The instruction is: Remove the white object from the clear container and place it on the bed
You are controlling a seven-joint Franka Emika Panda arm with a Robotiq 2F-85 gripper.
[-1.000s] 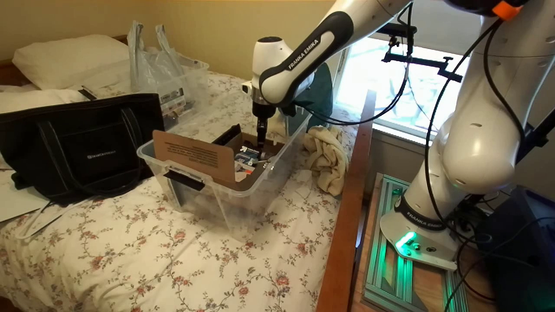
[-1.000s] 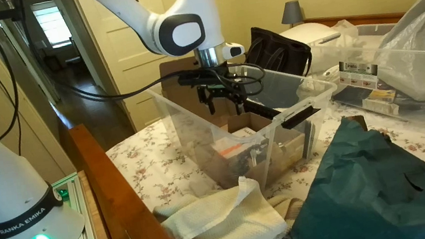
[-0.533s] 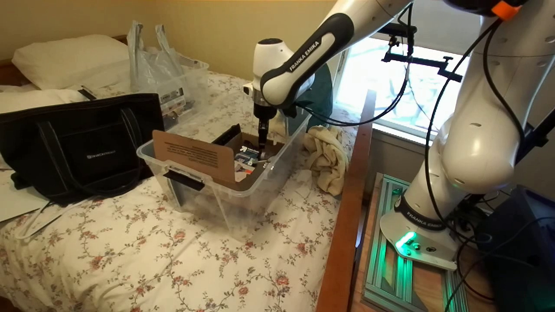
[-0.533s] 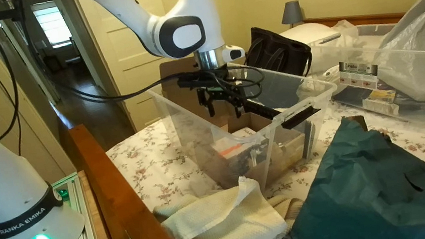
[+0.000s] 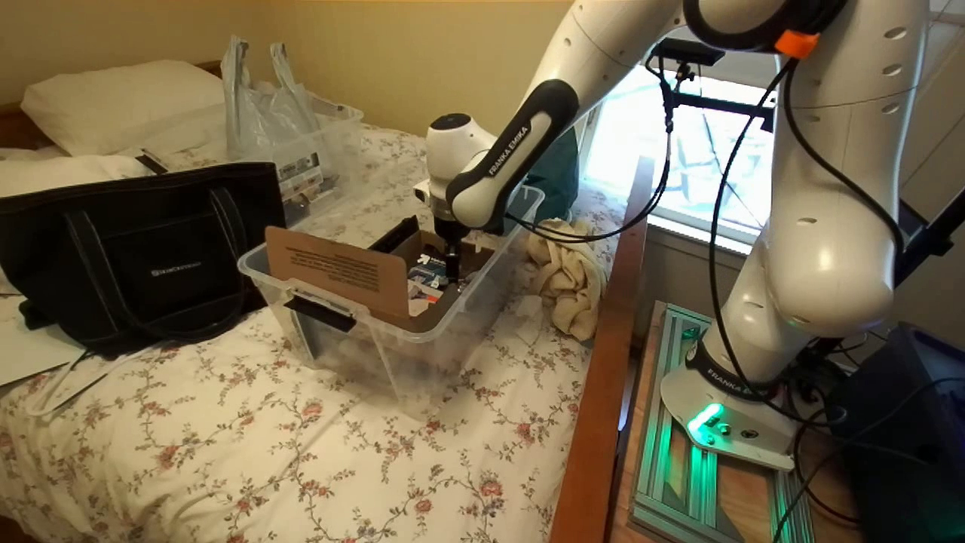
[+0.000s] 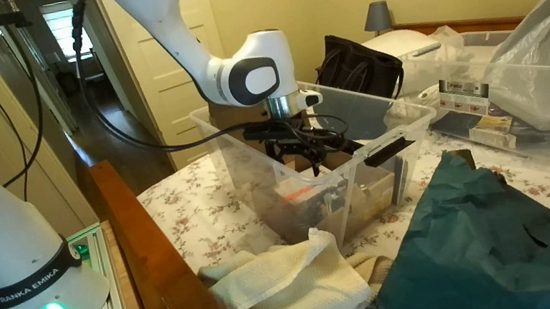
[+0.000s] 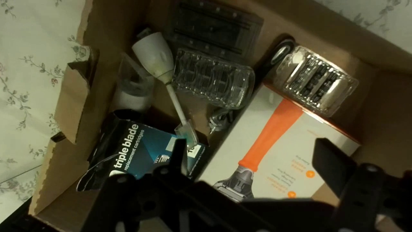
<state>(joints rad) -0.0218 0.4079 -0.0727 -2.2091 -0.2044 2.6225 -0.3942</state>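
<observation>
The clear container [image 5: 384, 362] stands on the flowered bed [image 5: 301, 430]; it also shows in an exterior view [image 6: 419, 114]. An open cardboard box [image 7: 112, 22] lies inside it. In the wrist view, a white box with an orange razor picture [image 7: 286, 145] lies in the cardboard box. A white brush-like object [image 7: 154, 54] with a thin stem and clear cap lies left of it. Which is the white object, I cannot tell. My gripper [image 7: 251, 145] is open and empty, pointing down above the white box. In an exterior view the gripper [image 6: 300, 161] is inside the container's opening.
A triple blade box [image 7: 138, 148] and clear cartridge packs [image 7: 215, 77] share the cardboard box. A black bag [image 5: 151, 256], a second clear tub [image 6: 513, 70], a cream cloth [image 6: 294, 282] and a green bag [image 6: 484, 243] surround the container. A wooden rail [image 5: 603, 377] edges the bed.
My arm has come down, mostly in the last half second, and the gripper is lower in the container. The container and things around it have not moved.
</observation>
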